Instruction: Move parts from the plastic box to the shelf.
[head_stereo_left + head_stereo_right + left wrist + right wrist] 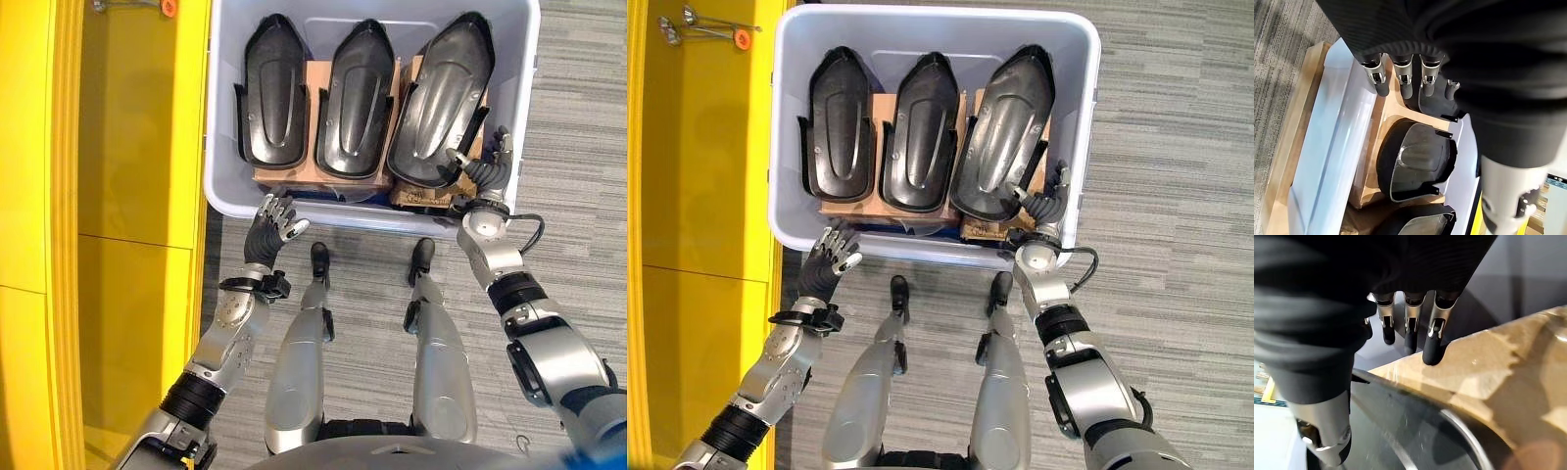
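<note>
Three black moulded parts lay side by side in the pale plastic box (223, 147), each resting on brown cardboard: the left part (271, 95) by the box's left wall, the middle part (355, 98) beside it, and the right part (439, 98), tilted, against the right wall. The right hand (482, 168) was inside the box at its near right corner, beside the right part's near end; its fingers (1432, 340) hung nearly straight over the cardboard, open and holding nothing. The left hand (271, 223) hovered just outside the box's near left corner, fingers loosely spread and holding nothing. The box stood on grey striped floor (578, 117), next to a yellow shelf (137, 147) along its left side.
</note>
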Robot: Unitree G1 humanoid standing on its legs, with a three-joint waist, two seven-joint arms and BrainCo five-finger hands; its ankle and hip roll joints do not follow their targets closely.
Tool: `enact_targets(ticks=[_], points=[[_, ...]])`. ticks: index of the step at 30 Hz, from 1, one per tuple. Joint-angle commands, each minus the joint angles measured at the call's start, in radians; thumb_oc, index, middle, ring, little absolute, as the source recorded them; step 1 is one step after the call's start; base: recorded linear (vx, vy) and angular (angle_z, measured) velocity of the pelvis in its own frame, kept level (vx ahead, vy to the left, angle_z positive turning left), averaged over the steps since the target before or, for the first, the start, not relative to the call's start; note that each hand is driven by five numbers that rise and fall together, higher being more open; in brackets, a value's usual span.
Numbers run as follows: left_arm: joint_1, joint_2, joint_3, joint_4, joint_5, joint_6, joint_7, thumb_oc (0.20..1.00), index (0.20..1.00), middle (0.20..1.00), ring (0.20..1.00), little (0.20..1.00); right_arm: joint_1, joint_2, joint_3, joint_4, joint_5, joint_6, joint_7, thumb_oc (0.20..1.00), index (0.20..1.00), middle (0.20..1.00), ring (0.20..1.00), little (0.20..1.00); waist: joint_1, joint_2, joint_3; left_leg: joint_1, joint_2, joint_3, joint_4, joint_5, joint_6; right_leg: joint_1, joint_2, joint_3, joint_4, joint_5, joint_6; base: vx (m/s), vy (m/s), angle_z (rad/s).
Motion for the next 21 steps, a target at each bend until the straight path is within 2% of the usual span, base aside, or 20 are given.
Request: enact_targets(ticks=[1, 9, 21], points=[[0.019, 0.050, -0.019, -0.102, 0.008, -0.056, 0.011, 1.000, 1.000, 1.000, 1.000, 1.000, -0.058, 0.007, 0.022, 0.046, 0.037, -0.003, 0.008, 1.000, 1.000, 1.000, 1.000, 1.000, 0.028, 0.013, -0.008, -0.021, 0.015, -0.013, 0.111, -0.109, -0.004, -0.021, -0.047, 0.011, 0.057, -0.040, 0.059, 0.00, 0.000, 0.00], [0.005, 0.058, -0.037, -0.104, -0.001, -0.054, 0.009, 1.000, 1.000, 1.000, 1.000, 1.000, -0.145, 0.006, 0.052, 0.215, 0.066, 0.018, 0.028, 1.000, 1.000, 1.000, 1.000, 1.000, 0.039, 0.022, -0.002, -0.027, 0.012, -0.017, 0.113, -0.108, -0.003, -0.026, -0.048, 0.009, 0.062, -0.044, 0.059, 0.00, 0.000, 0.00], [-0.035, 0.066, -0.056, -0.116, 0.009, -0.057, 0.016, 1.000, 1.000, 1.000, 1.000, 1.000, -0.263, -0.021, 0.172, 0.475, -0.089, 0.133, 0.070, 1.000, 1.000, 1.000, 1.000, 1.000, 0.065, 0.021, -0.001, -0.048, 0.006, -0.037, 0.119, -0.109, 0.000, -0.025, -0.052, -0.009, 0.069, -0.051, 0.062, 0.01, -0.001, 0.04]])
